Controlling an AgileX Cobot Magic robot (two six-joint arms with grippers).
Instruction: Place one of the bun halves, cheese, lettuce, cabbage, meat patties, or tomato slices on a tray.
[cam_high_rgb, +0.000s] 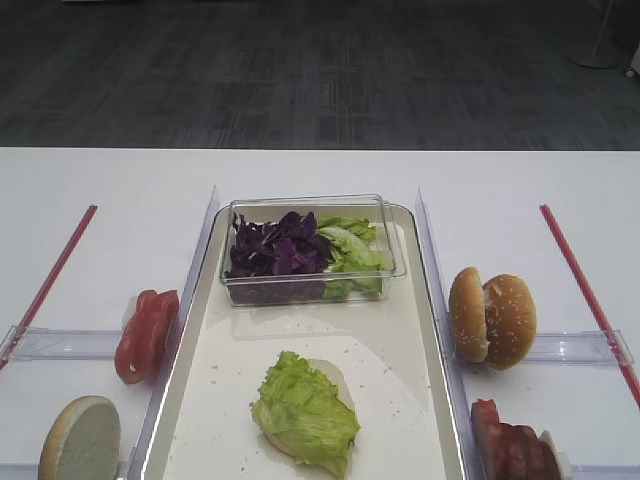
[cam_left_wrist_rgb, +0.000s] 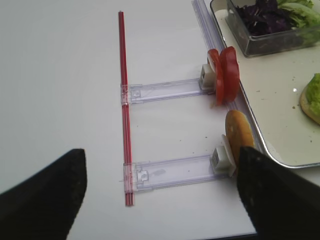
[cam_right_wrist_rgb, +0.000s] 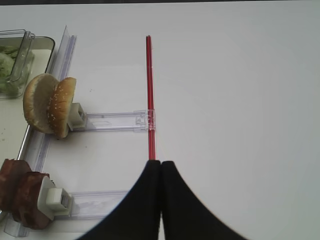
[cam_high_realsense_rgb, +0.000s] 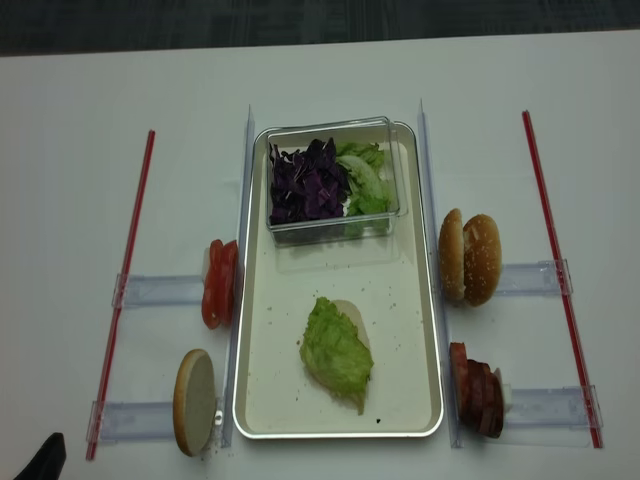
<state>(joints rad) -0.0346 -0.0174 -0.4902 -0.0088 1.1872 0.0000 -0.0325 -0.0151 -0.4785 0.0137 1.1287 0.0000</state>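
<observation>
Surface: white table (cam_high_rgb: 100, 200), dark carpet beyond.

Near: left gripper (cam_left_wrist_rgb: 160, 200), jaws spread wide, empty, over the table at the left red strip. Right gripper (cam_right_wrist_rgb: 160, 200), jaws pressed together, empty, at the near end of the right red strip.

Middle: tray (cam_high_realsense_rgb: 415, 400) with one lettuce (cam_high_realsense_rgb: 337, 352) leaf lying over a pale bun half, long axis running front to back.

Sides: tomato slices (cam_left_wrist_rgb: 223, 74) and a bun (cam_left_wrist_rgb: 237, 132) on edge, ahead-right of the left gripper; meat patties (cam_right_wrist_rgb: 20, 197) and buns (cam_right_wrist_rgb: 49, 105), ahead-left of the right gripper.

Far: tub (cam_high_rgb: 390, 270) of cabbage (cam_high_rgb: 278, 245).

Judgement: each arm is nearer its own rack.
</observation>
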